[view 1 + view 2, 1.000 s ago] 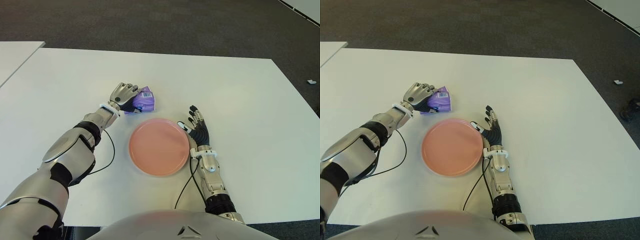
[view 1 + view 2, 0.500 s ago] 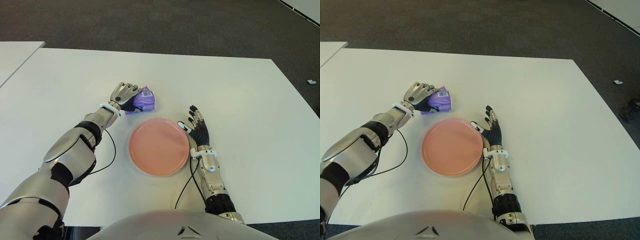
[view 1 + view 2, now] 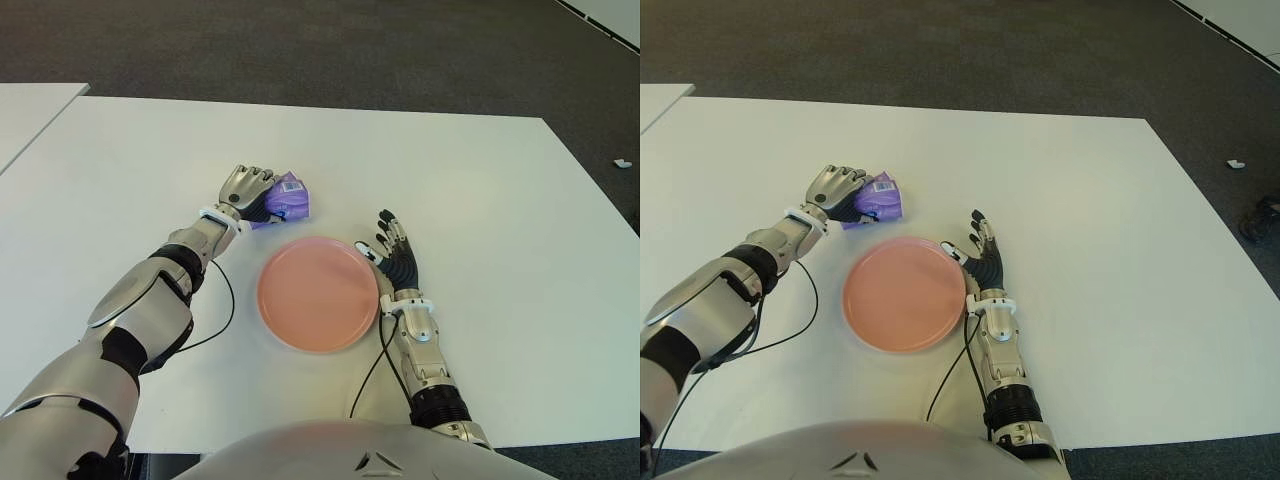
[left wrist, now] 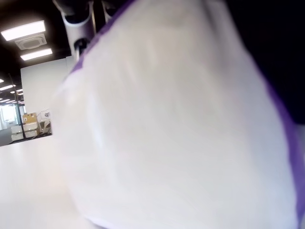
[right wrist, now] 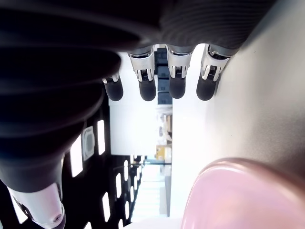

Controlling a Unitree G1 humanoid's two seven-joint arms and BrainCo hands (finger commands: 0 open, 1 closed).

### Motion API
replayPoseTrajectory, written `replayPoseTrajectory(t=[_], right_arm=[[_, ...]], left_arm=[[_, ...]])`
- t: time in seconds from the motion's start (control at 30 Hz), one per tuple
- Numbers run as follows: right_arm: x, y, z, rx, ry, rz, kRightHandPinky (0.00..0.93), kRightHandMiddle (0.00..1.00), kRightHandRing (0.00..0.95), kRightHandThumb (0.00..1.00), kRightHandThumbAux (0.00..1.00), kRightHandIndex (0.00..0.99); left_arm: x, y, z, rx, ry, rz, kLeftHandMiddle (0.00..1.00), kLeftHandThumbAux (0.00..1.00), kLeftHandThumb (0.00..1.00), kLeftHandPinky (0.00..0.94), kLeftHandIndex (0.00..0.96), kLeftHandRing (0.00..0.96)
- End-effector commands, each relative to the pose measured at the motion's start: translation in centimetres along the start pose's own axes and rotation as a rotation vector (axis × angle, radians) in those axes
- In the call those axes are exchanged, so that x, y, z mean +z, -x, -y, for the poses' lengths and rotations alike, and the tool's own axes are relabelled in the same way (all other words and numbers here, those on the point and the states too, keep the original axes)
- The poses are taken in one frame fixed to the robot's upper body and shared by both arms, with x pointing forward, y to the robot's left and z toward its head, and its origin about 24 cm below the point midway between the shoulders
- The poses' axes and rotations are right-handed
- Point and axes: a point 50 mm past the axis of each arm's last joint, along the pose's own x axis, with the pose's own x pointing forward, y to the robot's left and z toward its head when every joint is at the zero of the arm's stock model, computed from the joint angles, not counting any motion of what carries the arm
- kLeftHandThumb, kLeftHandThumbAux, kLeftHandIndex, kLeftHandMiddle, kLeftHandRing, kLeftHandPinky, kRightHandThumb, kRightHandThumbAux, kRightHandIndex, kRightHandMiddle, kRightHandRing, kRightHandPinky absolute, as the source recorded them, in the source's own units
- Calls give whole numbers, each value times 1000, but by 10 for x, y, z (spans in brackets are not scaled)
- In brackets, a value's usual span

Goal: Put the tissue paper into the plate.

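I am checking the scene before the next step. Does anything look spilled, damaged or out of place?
Nothing stands out. The plate lies flat and empty on the table. The left hand grips the purple tissue pack just beyond it. The right hand shows open beside the plate's right rim.

A large white table (image 3: 480, 190) fills most of the view, with dark grey carpet (image 3: 330, 50) beyond its far edge. A second white table (image 3: 25, 110) shows at the left. A small white scrap (image 3: 622, 163) lies on the carpet at right.
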Motion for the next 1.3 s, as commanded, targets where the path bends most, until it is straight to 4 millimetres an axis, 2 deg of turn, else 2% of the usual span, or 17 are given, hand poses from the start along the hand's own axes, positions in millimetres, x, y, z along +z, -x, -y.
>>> replayPoseTrajectory(t=[0.03,0.27,0.37,0.5,0.6,0.7,0.87,1.03,1.13,1.3], right_arm=[[-26,16,3,-18,-11,-135,0,0,0,25,699,0],[-27,16,4,-11,2,-131,0,0,0,13,702,0],[-28,15,4,-8,8,-131,0,0,0,9,702,0],[-28,16,5,-9,9,-131,0,0,0,6,705,0],[-29,16,6,-8,10,-132,0,0,0,5,708,0],[-29,16,6,-7,12,-131,0,0,0,5,710,0],[-28,16,5,-4,5,-127,0,0,0,9,707,0],[-28,16,4,-6,-8,-123,0,0,0,16,701,0],[-27,16,4,-6,-10,-122,0,0,0,22,696,0],[-27,15,4,-5,-8,-124,0,0,0,24,687,0]], left_arm=[[-9,14,13,-109,29,-30,857,699,726,827,443,841],[-24,-3,-26,61,145,-21,839,699,728,818,444,826],[-24,-6,-40,145,209,3,837,698,730,825,443,827],[-23,-6,-49,197,247,29,840,698,732,833,443,832],[-15,-4,-71,310,319,120,845,698,735,841,443,838],[-6,5,-89,384,385,199,851,698,739,849,443,846],[13,25,-99,430,466,338,858,697,742,857,443,858],[39,46,-102,403,502,486,862,697,743,860,443,863],[47,53,-103,379,517,535,863,697,742,861,443,865],[62,73,-101,230,536,660,859,697,742,855,444,859]])
